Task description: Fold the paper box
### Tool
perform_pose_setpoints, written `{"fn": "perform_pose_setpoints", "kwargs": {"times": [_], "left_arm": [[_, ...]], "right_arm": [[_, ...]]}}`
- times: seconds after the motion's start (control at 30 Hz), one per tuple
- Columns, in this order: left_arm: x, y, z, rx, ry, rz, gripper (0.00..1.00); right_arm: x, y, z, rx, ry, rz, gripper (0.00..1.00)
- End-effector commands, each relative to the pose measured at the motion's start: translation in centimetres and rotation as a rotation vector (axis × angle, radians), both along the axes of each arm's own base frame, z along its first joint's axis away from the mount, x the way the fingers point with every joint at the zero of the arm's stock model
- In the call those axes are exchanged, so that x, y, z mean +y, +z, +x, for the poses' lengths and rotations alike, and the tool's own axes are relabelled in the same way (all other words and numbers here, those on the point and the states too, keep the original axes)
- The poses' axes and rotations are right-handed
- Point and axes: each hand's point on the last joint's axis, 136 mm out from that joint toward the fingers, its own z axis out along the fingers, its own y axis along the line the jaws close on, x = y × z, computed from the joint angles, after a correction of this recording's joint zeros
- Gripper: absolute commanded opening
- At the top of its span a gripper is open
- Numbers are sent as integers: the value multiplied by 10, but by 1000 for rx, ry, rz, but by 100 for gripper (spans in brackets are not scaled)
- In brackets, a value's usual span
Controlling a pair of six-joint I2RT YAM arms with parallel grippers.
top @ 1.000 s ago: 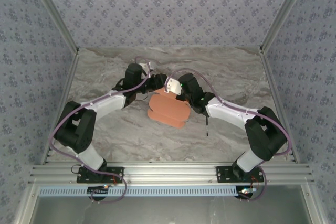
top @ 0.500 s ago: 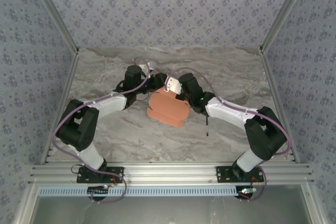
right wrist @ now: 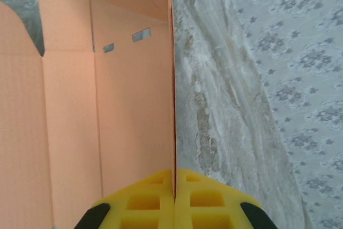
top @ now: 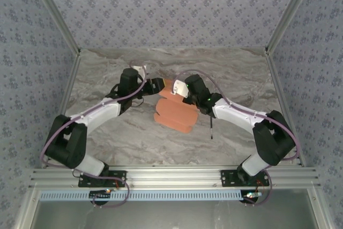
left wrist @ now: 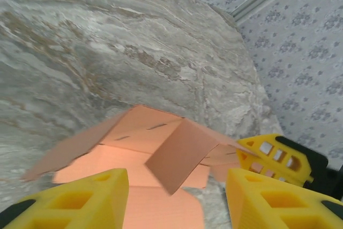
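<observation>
Reaching inward, right end effector [right wrist: 173, 179] pinches paper box [right wrist: 107, 105].

paper box [left wrist: 161, 148] cut off at the bottom edge, 1 side flap blurred

On table [top: 118, 138], paper box [top: 174, 112] between left pincer [left wrist: 177, 186] and right pincer [right wrist: 174, 179]

The paper box [top: 174, 113] is a salmon-orange die-cut card sheet, partly folded. It lies mid-counter [top: 134, 143], far flaps raised off the surface, with small slots beside a crease.
</observation>
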Motion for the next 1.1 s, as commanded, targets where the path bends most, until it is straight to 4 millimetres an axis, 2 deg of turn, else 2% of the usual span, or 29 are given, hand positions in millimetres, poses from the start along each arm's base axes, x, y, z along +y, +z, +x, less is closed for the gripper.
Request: {"fn": "perform_pose_setpoints", "kwargs": {"times": [0.0, 0.17, 0.23, 0.33, 0.7, 0.93, 1.07], "left_arm": [[12, -4, -17, -75, -48, 112, 51], [5, -4, -44, -169, -181, 119, 51], [0, -8, -50, -196, -221, 140, 51], [-8, -15, -52, -235, -261, 195, 51], [4, -32, -16, -284, -176, 385, 51], [13, -45, 5, -239, -120, 446, 53], [8, -53, 7, -208, -143, 446, 56]], "right_arm": [[-1, 24, -10, 74, -9, 87, 0], [-7, 40, -23, 202, -28, 162, 0], [-6, 54, -26, 237, -27, 202, 0], [-4, 61, -32, 291, -15, 239, 0], [-1, 67, -36, 335, 7, 282, 0], [1, 67, -36, 337, 9, 288, 0], [2, 67, -35, 336, 10, 294, 0]]}}
